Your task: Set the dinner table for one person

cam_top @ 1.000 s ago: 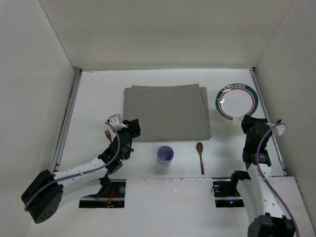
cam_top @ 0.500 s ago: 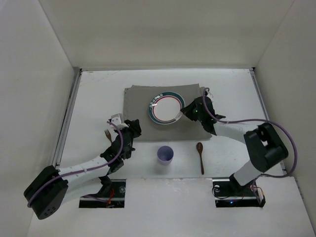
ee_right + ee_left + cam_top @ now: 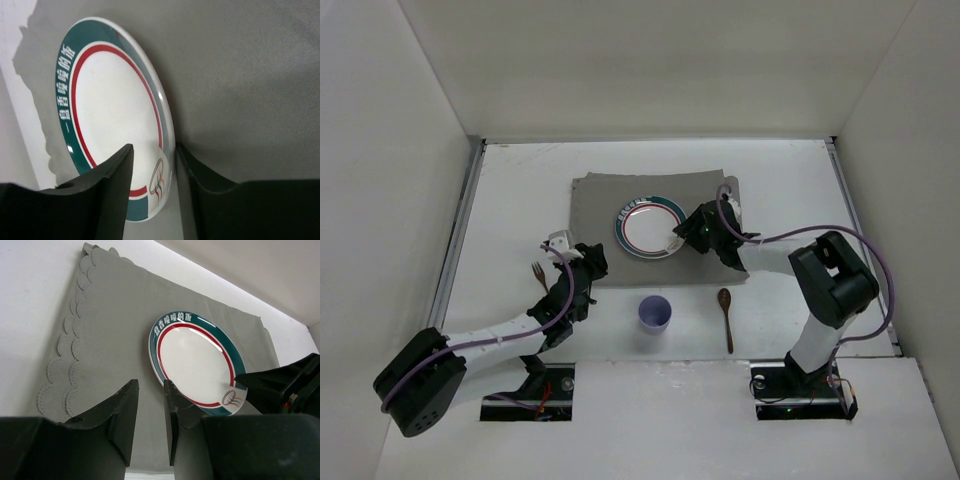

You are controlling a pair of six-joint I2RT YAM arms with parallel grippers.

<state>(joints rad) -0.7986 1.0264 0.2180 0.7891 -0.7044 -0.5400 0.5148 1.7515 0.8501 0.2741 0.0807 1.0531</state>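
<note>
Step in hand: releasing the plate (image 3: 648, 228) onto the mat (image 3: 600, 205), which lies mid-way up the table (image 3: 520, 180).

The right gripper (image 3: 680, 238) straddles the plate's right rim. Its jaws stand apart with the rim in the gap, apparently unclamped, though contact under the rim cannot be confirmed.

Recommendation: part the jaws fully, then draw back rightward and level before lifting, so neither finger drags the rim or rucks the mat.

The left gripper (image 3: 590, 262) sits at the mat's near-left corner, fingers narrowly apart, nothing between them.

The fork (image 3: 536, 272), cup (image 3: 655, 313) and spoon (image 3: 725, 312) lie off the mat.

Change noted: a second ago the plate lay at the table's far-right corner, with the right arm beside it. The left arm has barely shifted.
</note>
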